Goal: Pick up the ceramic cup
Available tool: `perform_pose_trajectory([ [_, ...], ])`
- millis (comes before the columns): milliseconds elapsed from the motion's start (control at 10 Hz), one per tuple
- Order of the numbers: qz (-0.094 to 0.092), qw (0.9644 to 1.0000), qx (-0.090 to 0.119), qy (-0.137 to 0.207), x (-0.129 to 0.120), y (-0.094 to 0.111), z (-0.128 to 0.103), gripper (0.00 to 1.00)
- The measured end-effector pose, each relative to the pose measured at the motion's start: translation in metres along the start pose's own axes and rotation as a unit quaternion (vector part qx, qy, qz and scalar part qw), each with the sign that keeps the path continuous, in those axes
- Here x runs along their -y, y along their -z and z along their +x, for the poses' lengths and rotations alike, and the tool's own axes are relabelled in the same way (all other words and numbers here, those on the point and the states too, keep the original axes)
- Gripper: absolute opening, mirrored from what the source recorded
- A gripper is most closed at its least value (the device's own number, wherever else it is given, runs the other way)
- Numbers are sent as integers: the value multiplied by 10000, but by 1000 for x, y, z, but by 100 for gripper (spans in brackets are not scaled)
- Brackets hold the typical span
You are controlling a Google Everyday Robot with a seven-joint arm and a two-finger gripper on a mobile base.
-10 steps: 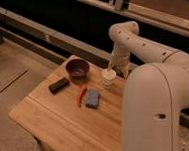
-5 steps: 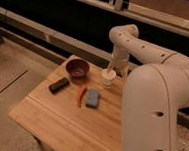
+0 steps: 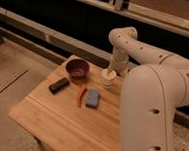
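Note:
The ceramic cup (image 3: 107, 79) is small, white and cylindrical. It stands near the far right edge of the wooden table (image 3: 58, 122). My gripper (image 3: 110, 71) comes down from my white arm (image 3: 140, 49) right over the cup, at its rim. The cup's upper part is partly hidden by the gripper.
A dark maroon bowl (image 3: 77, 68) stands left of the cup. A black rectangular object (image 3: 59, 84), a red thin object (image 3: 80, 95) and a blue-grey sponge (image 3: 92, 98) lie mid-table. My large white arm body (image 3: 154, 121) covers the table's right side. A dark wall with ledges runs behind.

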Motion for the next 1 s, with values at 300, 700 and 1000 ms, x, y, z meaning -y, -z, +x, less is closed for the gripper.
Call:
perform_pose_trajectory([
  [300, 15, 9998, -32, 191, -5, -4, 3, 13],
  [700, 8, 9996, -15, 283, -8, -4, 4, 0],
  [1000, -104, 9995, 47, 278, -12, 3, 2, 0],
])
